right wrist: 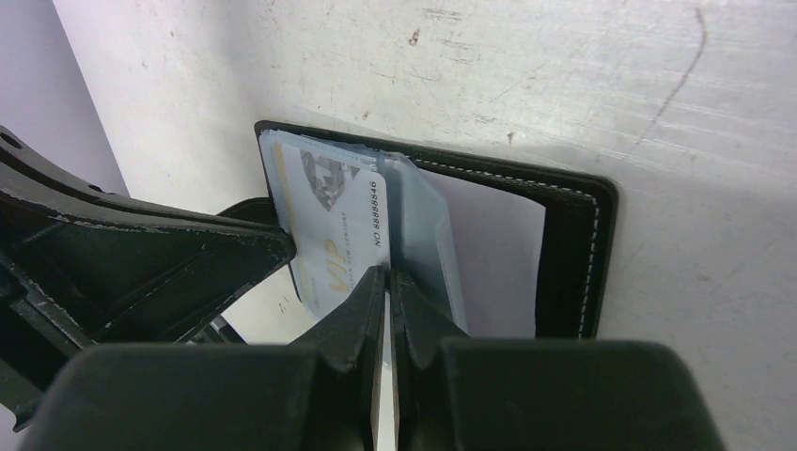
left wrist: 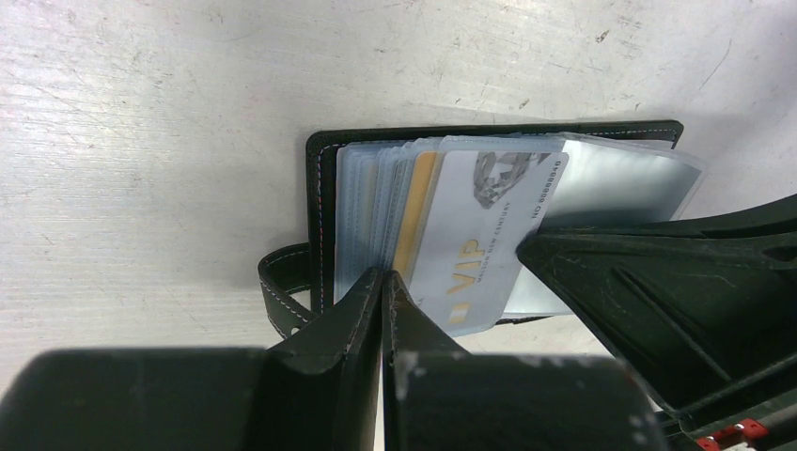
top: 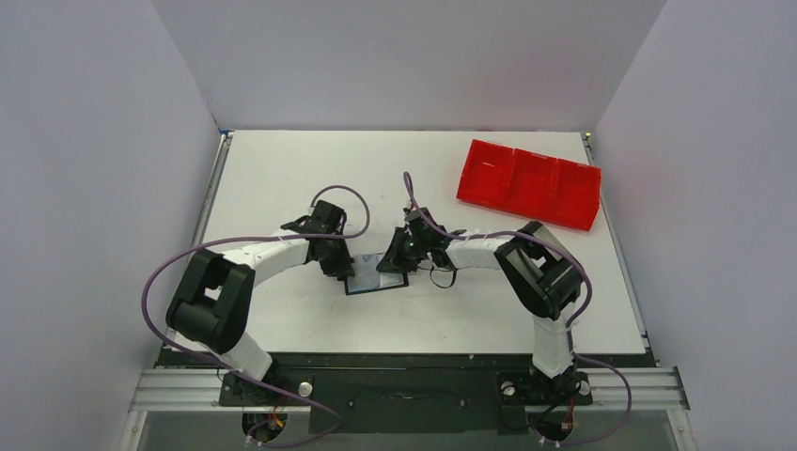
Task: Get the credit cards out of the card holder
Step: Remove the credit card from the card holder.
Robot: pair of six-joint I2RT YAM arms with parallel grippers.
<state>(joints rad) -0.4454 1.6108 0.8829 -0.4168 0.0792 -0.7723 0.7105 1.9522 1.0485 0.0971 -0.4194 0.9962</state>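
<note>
The black card holder (top: 377, 282) lies open on the white table between both arms. Its stitched edge (left wrist: 489, 132) frames a stack of clear sleeves, and a gold credit card (left wrist: 418, 216) shows inside one. A silver credit card (left wrist: 479, 235) marked VIP sticks out slantwise. My left gripper (left wrist: 383, 277) is shut, its tips down on the sleeves' near edge. My right gripper (right wrist: 387, 274) is shut on the numbered edge of the silver card (right wrist: 329, 216). In the top view the left gripper (top: 337, 270) and right gripper (top: 390, 263) flank the holder.
A red three-compartment tray (top: 529, 183) stands at the back right of the table. The holder's strap (left wrist: 282, 291) loops out beside my left fingers. The right arm's finger (left wrist: 658, 291) crosses the left wrist view, and a left finger (right wrist: 141, 263) crosses the right wrist view.
</note>
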